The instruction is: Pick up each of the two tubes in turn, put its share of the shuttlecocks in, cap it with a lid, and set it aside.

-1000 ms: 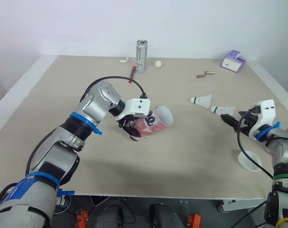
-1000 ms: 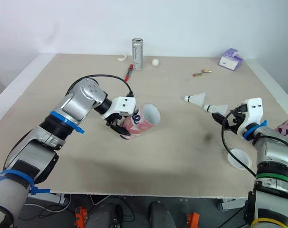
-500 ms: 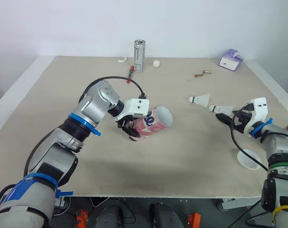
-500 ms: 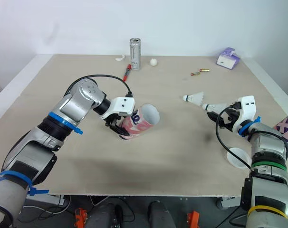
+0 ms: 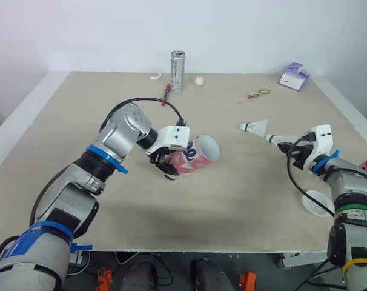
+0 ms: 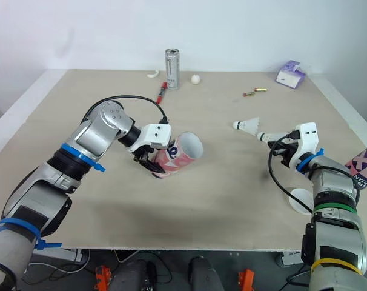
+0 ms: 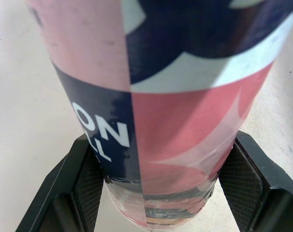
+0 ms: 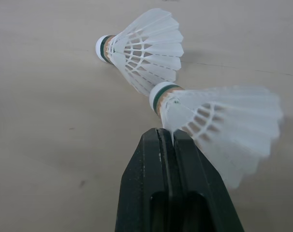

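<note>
Nearest on the desk (image 5: 232, 209), a clear round lid (image 5: 318, 204) is lying flat by the right front edge, and a second pink and navy tube (image 6: 366, 165) is showing at the far right border.

Further in, the left gripper (image 5: 166, 165) is clamping the closed end of a pink and navy tube (image 5: 200, 153), one finger on each side. It is holding the tube tilted above the desk, open mouth pointing right and slightly up.

On the right, the right gripper (image 8: 165, 134) is sitting low over the desk with its two fingers pressed together and the thin edge of a shuttlecock between them. Its tip is gripping the skirt of the nearer shuttlecock (image 8: 219, 121). A second shuttlecock (image 8: 141, 50) is lying just beyond that one.

Along the far edge, a silver can (image 5: 180, 71) is standing upright, with a red pen (image 5: 168, 94), a white ball (image 5: 200, 81) and a small white curved piece (image 5: 156, 76) near it. Two batteries (image 5: 259, 94) and a purple box (image 5: 294, 77) are lying farther right.
</note>
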`<control>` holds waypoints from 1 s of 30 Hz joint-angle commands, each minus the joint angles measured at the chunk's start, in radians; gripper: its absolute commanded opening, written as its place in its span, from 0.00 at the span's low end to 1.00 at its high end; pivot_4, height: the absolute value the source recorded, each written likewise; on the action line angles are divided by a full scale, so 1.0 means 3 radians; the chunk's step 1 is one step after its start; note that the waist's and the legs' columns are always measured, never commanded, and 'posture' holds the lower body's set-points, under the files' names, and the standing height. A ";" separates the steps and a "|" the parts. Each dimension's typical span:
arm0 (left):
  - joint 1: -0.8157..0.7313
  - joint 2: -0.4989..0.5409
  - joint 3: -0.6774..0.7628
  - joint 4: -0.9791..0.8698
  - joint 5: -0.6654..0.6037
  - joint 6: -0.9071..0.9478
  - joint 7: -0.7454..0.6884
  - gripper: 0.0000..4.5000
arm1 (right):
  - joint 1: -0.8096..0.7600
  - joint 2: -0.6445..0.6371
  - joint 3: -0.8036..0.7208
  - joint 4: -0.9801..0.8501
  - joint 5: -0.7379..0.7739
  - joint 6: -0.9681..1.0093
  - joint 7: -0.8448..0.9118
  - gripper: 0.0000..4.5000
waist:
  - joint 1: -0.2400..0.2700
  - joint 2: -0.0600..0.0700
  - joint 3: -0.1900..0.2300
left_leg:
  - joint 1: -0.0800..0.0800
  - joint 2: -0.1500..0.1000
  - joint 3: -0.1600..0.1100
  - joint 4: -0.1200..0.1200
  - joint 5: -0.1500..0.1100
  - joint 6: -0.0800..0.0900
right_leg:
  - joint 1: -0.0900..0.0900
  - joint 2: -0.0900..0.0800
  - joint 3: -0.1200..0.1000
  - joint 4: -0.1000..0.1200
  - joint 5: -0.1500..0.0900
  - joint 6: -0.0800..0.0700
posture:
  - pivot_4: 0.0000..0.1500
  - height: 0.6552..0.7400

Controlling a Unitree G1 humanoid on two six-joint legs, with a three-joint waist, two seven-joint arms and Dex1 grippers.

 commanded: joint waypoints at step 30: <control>-0.0033 -0.0070 0.0005 0.0059 -0.0035 -0.0061 -0.0032 0.71 | 0.1200 -0.1106 0.0371 -0.5363 0.0422 0.0855 0.0383 0.01 | 0.0022 0.0002 0.0001 | -0.0009 -0.0012 -0.0011 0.0004 -0.0002 0.0010 | 0.0000 -0.0008 0.0000 0.0002 -0.0031 0.0011 | 1.00 1.00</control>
